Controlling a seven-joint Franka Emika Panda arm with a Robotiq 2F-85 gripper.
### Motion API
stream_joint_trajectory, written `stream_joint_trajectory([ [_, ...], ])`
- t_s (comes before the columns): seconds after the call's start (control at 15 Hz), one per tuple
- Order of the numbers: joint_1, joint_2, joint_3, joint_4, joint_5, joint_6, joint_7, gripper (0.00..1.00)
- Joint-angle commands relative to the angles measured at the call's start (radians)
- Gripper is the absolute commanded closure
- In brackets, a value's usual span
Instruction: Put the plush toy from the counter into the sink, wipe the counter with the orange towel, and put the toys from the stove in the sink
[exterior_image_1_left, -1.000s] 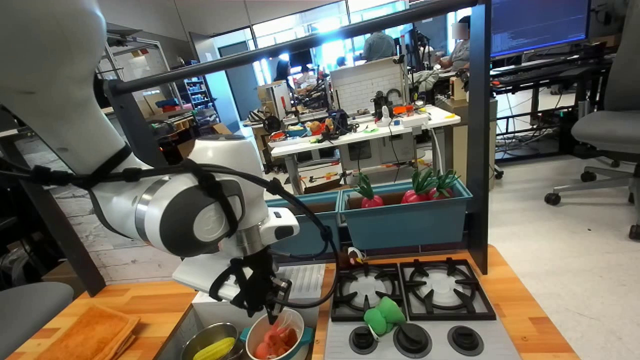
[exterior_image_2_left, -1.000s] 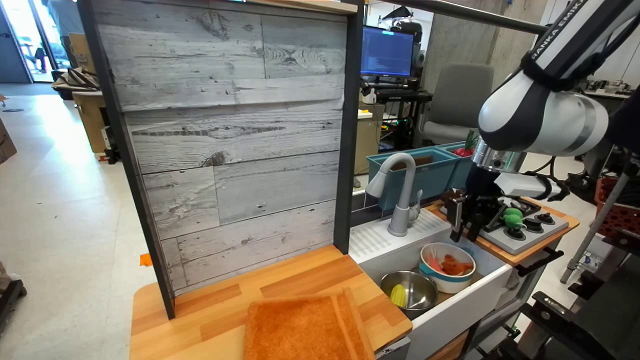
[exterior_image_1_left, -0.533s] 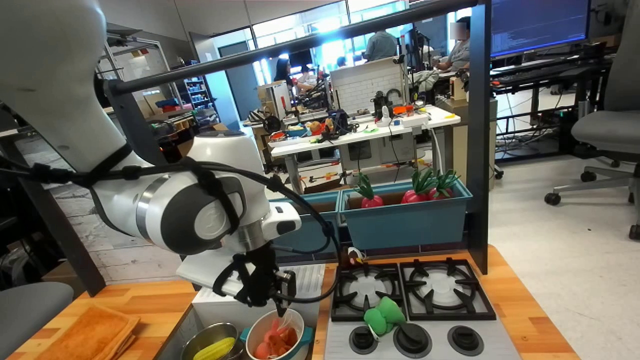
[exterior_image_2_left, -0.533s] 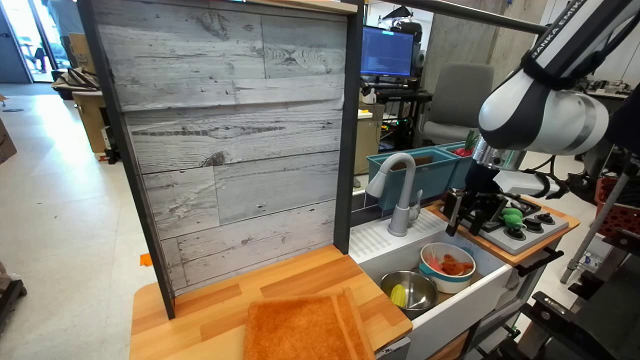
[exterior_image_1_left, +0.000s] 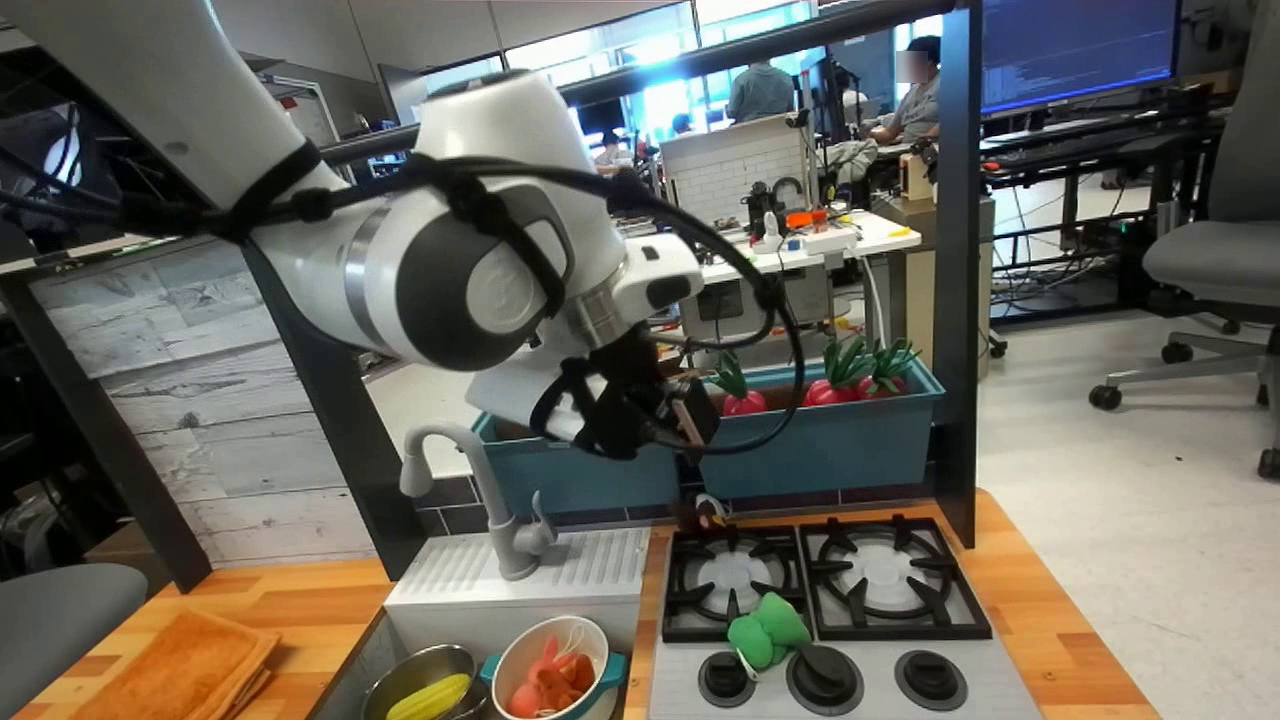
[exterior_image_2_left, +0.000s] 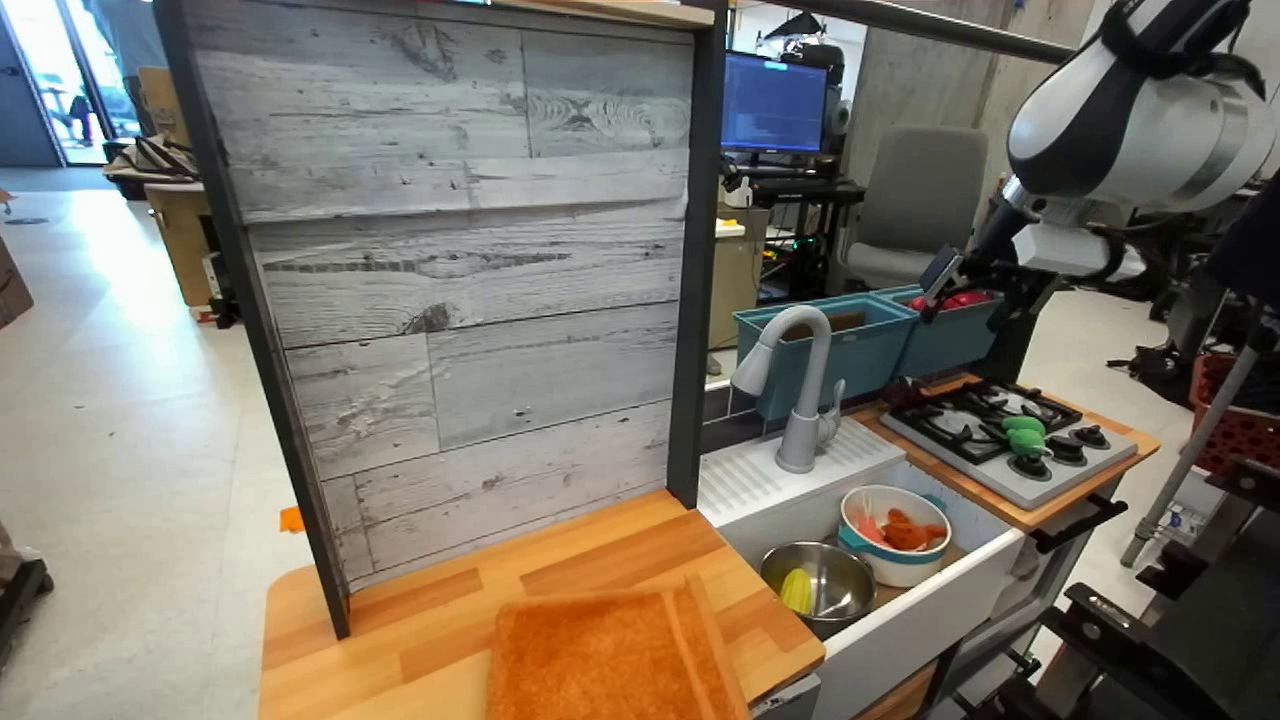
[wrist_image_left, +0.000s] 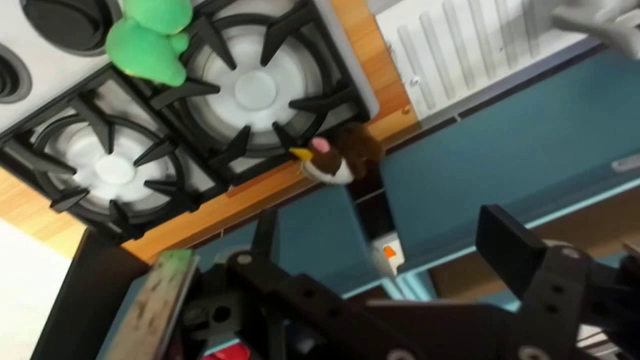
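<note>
One metal bowl (exterior_image_2_left: 848, 578) in the sink (exterior_image_2_left: 930, 622) holds the yellow plush toy (exterior_image_2_left: 797, 591); the white pot (exterior_image_2_left: 900, 574) beside it holds the red-orange toy (exterior_image_2_left: 908, 533). On the stove (exterior_image_1_left: 990, 690) the green toy (exterior_image_1_left: 768, 632) lies over a grate's (wrist_image_left: 322, 101) front edge (just beside the knobs (exterior_image_1_left: 826, 685)). The orange towel (exterior_image_2_left: 600, 660), folded, rests on the table (exterior_image_2_left: 600, 560). Near the teal planters (exterior_image_1_left: 820, 450), the pincer (exterior_image_2_left: 965, 308) hangs in the air, its jaws spread wide apart, with hold of nothing.
</note>
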Motion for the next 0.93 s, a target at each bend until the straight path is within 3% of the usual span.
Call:
stream_joint_trajectory([
  [0.0, 0.0, -0.008, -0.009, 0.005, 0.002, -0.002, 0.008, 0.0],
  [0.07, -0.002, -0.009, -0.01, 0.007, 0.003, -0.002, 0.012, 0.0],
  [0.33, 0.127, 0.114, -0.176, 0.079, -0.032, -0.017, 0.096, 0.0],
  [0.47, 0.158, 0.171, -0.221, 0.114, -0.036, -0.034, 0.124, 0.0],
  [0.87, 0.093, 0.309, -0.123, 0.292, -0.042, -0.043, 0.058, 0.0],
])
